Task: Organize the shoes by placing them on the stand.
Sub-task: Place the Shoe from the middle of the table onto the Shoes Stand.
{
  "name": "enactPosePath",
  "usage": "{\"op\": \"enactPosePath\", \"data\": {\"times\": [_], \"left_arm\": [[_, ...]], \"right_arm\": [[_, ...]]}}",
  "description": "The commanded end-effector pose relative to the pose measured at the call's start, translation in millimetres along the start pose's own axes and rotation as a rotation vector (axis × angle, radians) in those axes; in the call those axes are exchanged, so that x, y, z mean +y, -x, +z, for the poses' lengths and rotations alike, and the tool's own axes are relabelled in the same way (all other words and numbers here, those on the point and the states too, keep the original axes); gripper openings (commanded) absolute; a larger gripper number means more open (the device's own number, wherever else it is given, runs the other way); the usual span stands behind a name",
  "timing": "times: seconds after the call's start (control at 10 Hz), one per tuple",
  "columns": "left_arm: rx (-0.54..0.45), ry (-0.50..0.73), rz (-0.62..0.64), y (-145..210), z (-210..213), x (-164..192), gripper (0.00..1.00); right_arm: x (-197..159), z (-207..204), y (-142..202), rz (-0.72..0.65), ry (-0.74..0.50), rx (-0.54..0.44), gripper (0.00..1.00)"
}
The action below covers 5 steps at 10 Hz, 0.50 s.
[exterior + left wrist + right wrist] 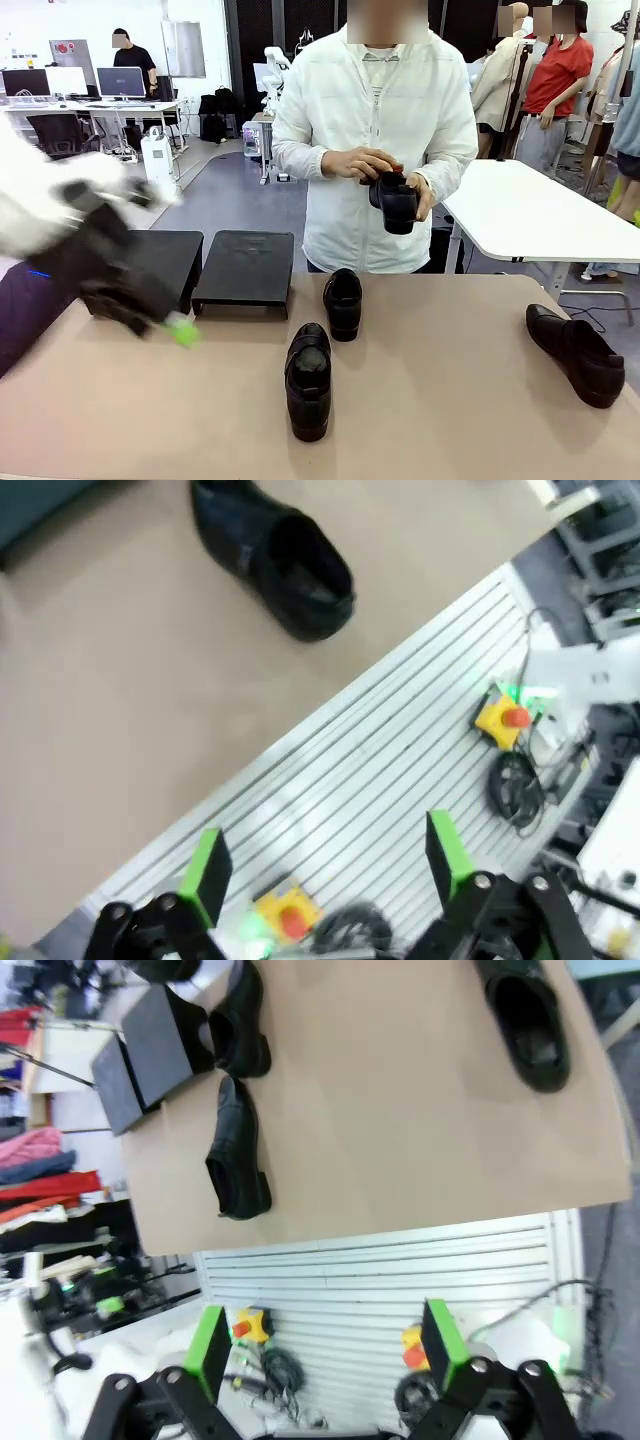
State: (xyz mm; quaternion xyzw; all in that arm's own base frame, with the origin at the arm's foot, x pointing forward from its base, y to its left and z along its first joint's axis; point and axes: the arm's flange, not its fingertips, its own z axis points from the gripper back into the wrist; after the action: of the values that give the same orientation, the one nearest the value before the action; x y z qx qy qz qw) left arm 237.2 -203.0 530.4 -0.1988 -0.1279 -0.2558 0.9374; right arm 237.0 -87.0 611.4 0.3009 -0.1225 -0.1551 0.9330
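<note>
Both gaping wide and empty, the left gripper (325,855) and right gripper (323,1338) are hovering while three shiny black leather dress shoes (308,380) are lying on the table, right of the low matte-black stand (245,265), with a fourth shoe (397,203) in the person's hands (360,163); a low left-side approach may be risking nudging the stand.

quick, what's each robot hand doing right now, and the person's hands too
Left hand: open, holding nothing.
Right hand: open, holding nothing.
Person's hands: both holding one black shoe.
</note>
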Motion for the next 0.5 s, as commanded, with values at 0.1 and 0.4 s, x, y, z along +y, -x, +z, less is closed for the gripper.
{"op": "enactPosePath", "data": {"times": [0.1, 0.4], "left_arm": [[-0.197, -0.04, 0.139, -67.0, -93.7, -96.5, 1.0], [-0.091, -0.014, 0.101, -29.8, -83.0, -99.8, 1.0]], "right_arm": [[-1.4, 3.2, -0.4, 0.013, 0.005, 0.004, 1.0], [-1.4, 3.2, -0.4, 0.013, 0.005, 0.004, 1.0]]}}
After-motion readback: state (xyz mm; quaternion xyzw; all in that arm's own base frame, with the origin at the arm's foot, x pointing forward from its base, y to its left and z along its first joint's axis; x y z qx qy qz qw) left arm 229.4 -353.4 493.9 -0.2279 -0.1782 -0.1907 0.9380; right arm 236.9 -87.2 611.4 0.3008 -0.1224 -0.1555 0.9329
